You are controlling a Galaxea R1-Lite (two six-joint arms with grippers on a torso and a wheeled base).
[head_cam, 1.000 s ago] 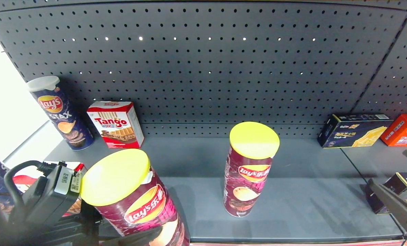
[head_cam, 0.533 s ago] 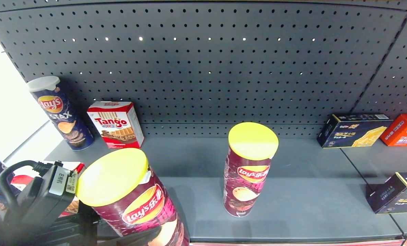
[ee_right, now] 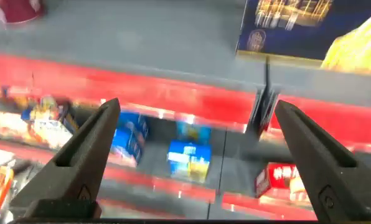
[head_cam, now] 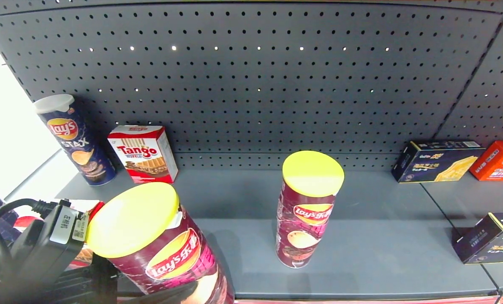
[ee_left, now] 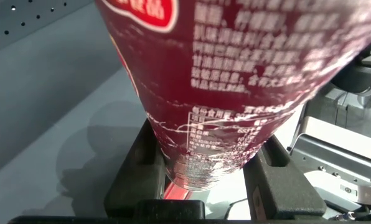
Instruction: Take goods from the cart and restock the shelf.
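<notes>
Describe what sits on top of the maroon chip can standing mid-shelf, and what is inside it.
A yellow lid caps the maroon chip can. The lid and opaque wall hide whatever is inside.

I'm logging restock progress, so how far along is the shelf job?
Done: one yellow-lidded chip can stands upright on the shelf. In hand: the left gripper clamps a second can near the shelf's front edge, not yet set down. Left: placing it; the right gripper is open and empty.

Maroon, yellow-lidded near can [head_cam: 173, 257] and far can [head_cam: 304, 219]; navy can [head_cam: 77, 143]; red-and-white box [head_cam: 143, 154]; grey hole-dotted pegboard [head_cam: 251, 84].
</notes>
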